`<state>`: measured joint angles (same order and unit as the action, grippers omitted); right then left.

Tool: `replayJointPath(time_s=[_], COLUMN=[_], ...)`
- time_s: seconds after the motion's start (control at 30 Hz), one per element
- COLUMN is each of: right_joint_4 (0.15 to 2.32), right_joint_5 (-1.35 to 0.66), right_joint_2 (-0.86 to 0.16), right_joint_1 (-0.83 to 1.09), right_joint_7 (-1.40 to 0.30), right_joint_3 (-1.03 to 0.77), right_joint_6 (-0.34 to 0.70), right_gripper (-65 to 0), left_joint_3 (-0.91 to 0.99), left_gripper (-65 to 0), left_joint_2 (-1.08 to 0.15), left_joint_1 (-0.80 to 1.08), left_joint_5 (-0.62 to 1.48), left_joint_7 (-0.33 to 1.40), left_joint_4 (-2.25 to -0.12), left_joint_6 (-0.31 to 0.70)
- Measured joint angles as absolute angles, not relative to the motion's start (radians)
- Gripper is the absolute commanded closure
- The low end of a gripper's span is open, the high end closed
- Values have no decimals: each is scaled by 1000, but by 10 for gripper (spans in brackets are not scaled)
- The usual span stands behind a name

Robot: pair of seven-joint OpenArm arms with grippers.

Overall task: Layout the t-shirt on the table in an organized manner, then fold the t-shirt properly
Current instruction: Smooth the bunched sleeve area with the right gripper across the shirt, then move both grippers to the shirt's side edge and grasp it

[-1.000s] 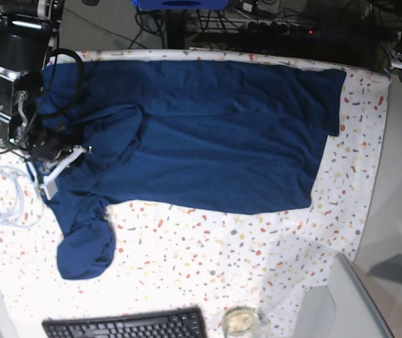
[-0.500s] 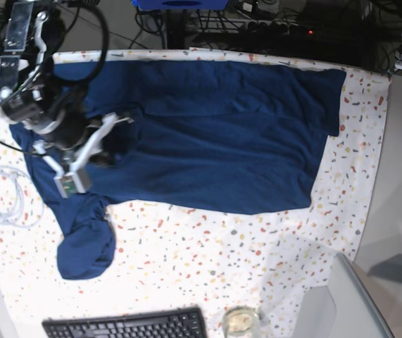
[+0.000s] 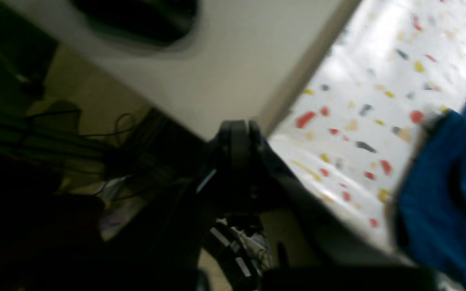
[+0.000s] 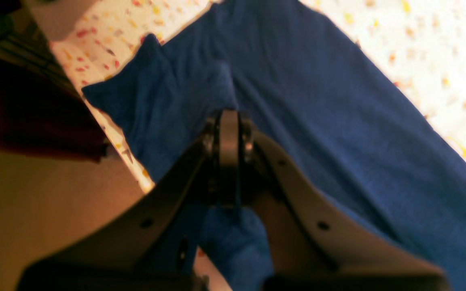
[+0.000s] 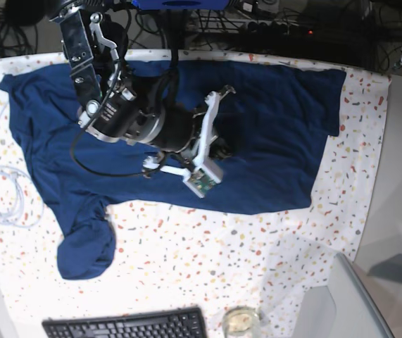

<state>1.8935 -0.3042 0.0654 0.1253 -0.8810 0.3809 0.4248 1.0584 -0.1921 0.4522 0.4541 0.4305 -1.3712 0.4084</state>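
Note:
The navy t-shirt (image 5: 271, 141) lies spread on the speckled table (image 5: 257, 246), with one sleeve at the far left (image 5: 17, 91) and the other bunched at the front left (image 5: 84, 246). My right gripper (image 5: 220, 151) is shut and is raised over the middle of the shirt. In the right wrist view its fingertips (image 4: 229, 129) are closed, and a ridge of the t-shirt (image 4: 338, 121) runs ahead of them; I cannot tell if cloth is pinched. My left gripper (image 3: 239, 135) is shut and empty beside the table (image 3: 358, 113), right of the t-shirt's edge (image 3: 451, 182). It is at the top right of the base view.
A black keyboard (image 5: 123, 325) and a glass jar (image 5: 241, 320) sit at the front edge. A white cable coil (image 5: 3, 197) lies at the left. A grey panel (image 5: 341, 296) stands at the front right. Cables and equipment (image 5: 278, 24) run behind the table.
My right arm has swung from the shirt's left end to its middle. The flap that lay folded over the body is gone, and the far-left sleeve now lies spread flat.

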Motion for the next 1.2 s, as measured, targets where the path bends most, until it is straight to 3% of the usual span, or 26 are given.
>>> replayJointPath(time_s=[0.33,0.57,0.63,0.77,0.87,0.93,0.97,1.1,1.13,1.2], right_joint_4=[1680,1526,1499,1559,1686,1734,1740,1705,1676,1617], right_joint_5=[-310,-310,-308,-306,-336,-329,-326,-314,-313,-318], right_joint_2=[95,103,102,100,42,13,4,0,1,14], right_joint_1=[94,60,60,70,100,142,169,235,242,253], right_joint_7=[-825,-754,-740,-746,-725,-725,-730,-732,-725,-731], right_joint_3=[538,547,547,544,494,367,277,-71,-138,-268], right_joint_6=[422,422,419,418,429,429,428,414,421,430], right_gripper=[-3,-11,-72,-335,-414,-381,-335,-27,0,-41], left_joint_3=[1060,1058,1053,1052,1050,1049,1049,1017,982,912], left_gripper=[0,0,0,0,0,0,0,0,0,0], left_joint_2=[-192,-192,-192,-191,-188,-188,-185,-168,-160,-135], left_joint_1=[467,466,466,465,461,460,461,471,477,488], left_joint_5=[454,454,454,454,454,454,455,449,449,455], left_joint_7=[430,430,430,430,430,430,429,429,431,429], left_joint_4=[-1370,-1370,-1370,-1370,-1373,-1375,-1377,-1409,-1430,-1485], left_joint_6=[409,412,412,412,412,412,412,401,400,404])
